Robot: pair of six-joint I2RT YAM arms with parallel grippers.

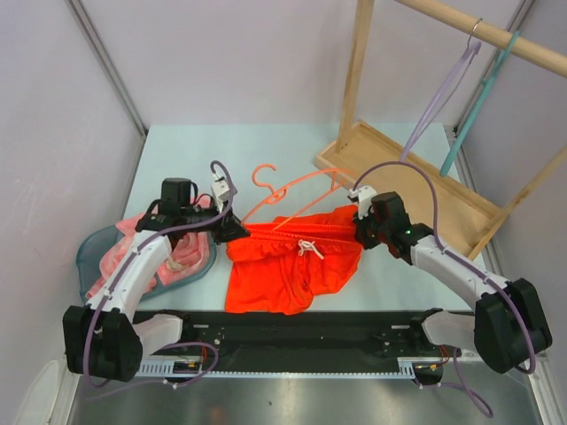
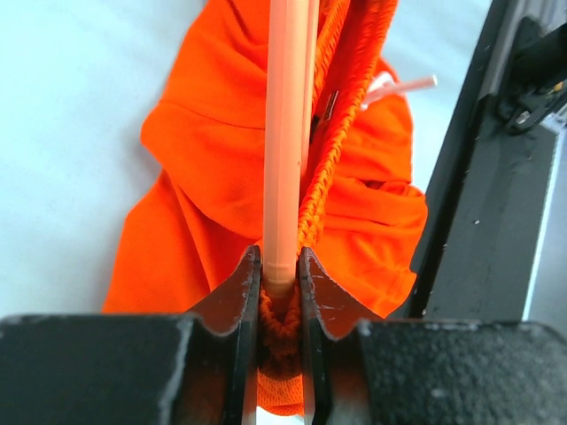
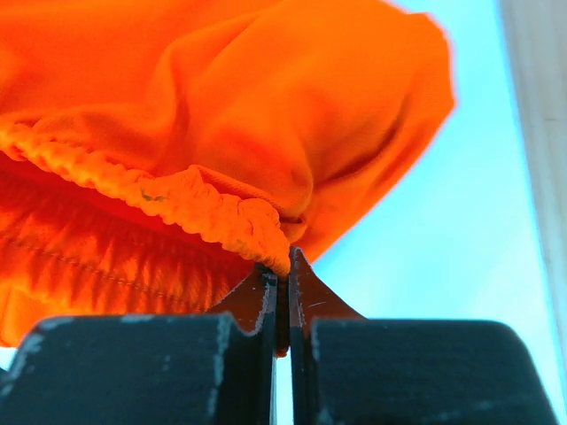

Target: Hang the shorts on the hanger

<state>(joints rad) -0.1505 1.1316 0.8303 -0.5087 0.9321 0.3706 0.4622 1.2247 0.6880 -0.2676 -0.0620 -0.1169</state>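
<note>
The step in hand looks like the threading itself, with the waistband held taut between both hands and the hanger (image 1: 292, 197) laid against it. The left hand (image 2: 279, 266) is pressed together on the hanger's thin bar with a wad of waistband bunched under it. The bar runs straight ahead from its fingertips. The right hand (image 3: 282, 266) pinches only the gathered waistband edge, and cloth billows above and to the left of its fingertips. The shorts (image 1: 292, 266) lie on the pale blue tabletop (image 1: 177, 159) between the two hands, legs trailing back toward the arm bases.

Whether the bar is already inside the waistband, I cannot tell. The next move likely calls for keeping the elastic stretched while sliding it over the hanger's shoulders. The fabric is soft, matte and puckered at the elastic, with a white drawstring (image 1: 308, 249). The hanger is smooth, rigid, slim plastic and probably slippery.
</note>
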